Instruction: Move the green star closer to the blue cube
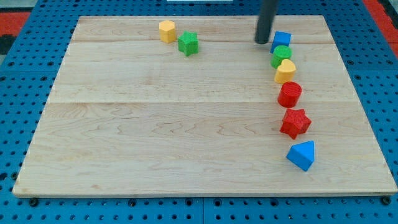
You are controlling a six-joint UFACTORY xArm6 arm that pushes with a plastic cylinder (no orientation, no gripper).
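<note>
The green star (188, 43) lies near the view's top, left of centre, touching a yellow hexagon block (166, 30) at its upper left. The blue cube (282, 40) sits at the view's top right, heading a column of blocks. My tip (262, 42) rests on the board just left of the blue cube, close to it, and far to the right of the green star.
Below the blue cube runs a column: a green cylinder (281, 56), a yellow heart (285, 71), a red cylinder (290, 94), a red star (295, 122) and a blue triangular block (302, 155). The wooden board (155, 137) lies on a blue pegboard.
</note>
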